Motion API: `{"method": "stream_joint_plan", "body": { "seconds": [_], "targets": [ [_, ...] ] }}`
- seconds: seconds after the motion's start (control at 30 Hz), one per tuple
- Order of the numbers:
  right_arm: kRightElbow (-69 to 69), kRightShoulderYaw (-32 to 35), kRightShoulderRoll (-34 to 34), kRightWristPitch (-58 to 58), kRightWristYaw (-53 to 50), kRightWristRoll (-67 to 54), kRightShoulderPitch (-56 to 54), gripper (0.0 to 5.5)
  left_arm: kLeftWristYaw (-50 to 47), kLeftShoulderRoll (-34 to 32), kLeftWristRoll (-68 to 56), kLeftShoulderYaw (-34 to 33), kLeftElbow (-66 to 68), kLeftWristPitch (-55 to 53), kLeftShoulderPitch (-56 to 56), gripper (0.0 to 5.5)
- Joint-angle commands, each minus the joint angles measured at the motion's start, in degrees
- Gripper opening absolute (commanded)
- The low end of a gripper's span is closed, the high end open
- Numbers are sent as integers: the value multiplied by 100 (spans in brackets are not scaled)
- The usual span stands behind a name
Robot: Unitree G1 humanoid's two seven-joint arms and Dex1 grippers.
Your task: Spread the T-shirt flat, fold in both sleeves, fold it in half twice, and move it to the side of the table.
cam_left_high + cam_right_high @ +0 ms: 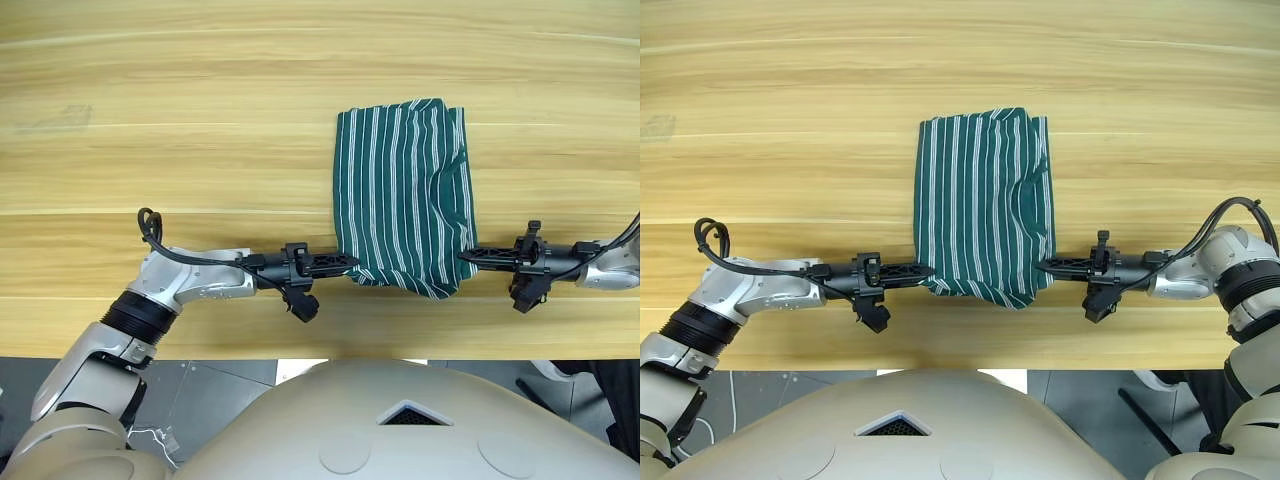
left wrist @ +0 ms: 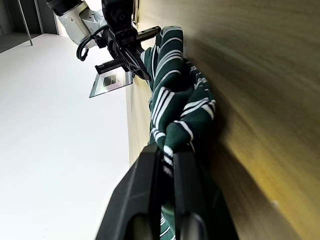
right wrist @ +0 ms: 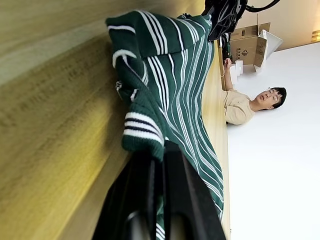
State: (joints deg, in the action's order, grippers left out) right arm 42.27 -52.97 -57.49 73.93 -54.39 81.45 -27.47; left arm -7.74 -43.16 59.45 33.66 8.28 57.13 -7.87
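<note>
Green cloth with thin white stripes, the T-shirt (image 1: 403,190) lies folded into a tall, narrow rectangle on the pale wooden tabletop (image 1: 150,120), with its stripes running from the near edge toward the far edge. It sits about midway along the tabletop's width. Its lower hem is close to the near edge but does not reach it, and its upper end lies around the middle of the board. The fabric is mostly flat, with a few soft creases down its right half.

The left gripper (image 1: 352,262) comes in low from the left side and is clamped on the shirt's near left corner. In the left wrist view its two black fingers (image 2: 150,165) are pressed together with a bunched wad of striped cloth between them. The right gripper (image 1: 464,256) comes in from the right side at the same height and is likewise closed on the near right corner, and the right wrist view shows the hem pinched between its fingers (image 3: 177,165). The two grippers face each other across the shirt's near end, both just above the wood
</note>
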Motion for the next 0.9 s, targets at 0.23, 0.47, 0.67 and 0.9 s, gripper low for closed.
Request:
{"method": "stream_joint_plan", "body": {
  "seconds": [0.23, 0.47, 0.67, 0.9],
  "targets": [
    [116, 144, 175, 274, 475, -626, 79, 0, 1623, -528, -1503, -377, -2, -976, 459, 13],
    [849, 379, 695, 967, 2392, -2379, -85, 0, 3905, -1984, -3848, -1307, -1144, -2307, 1316, 13],
    [1344, -208, 1113, 845, 5026, -5631, -99, 0, 4638, -2157, -4378, -1642, -2056, -2821, 1893, 13],
    [-4557, -909, -1199, -3718, 9924, -12525, 1095, 0, 5271, -2401, -5848, -1798, -3450, -3816, 2790, 13]
  ]
}}
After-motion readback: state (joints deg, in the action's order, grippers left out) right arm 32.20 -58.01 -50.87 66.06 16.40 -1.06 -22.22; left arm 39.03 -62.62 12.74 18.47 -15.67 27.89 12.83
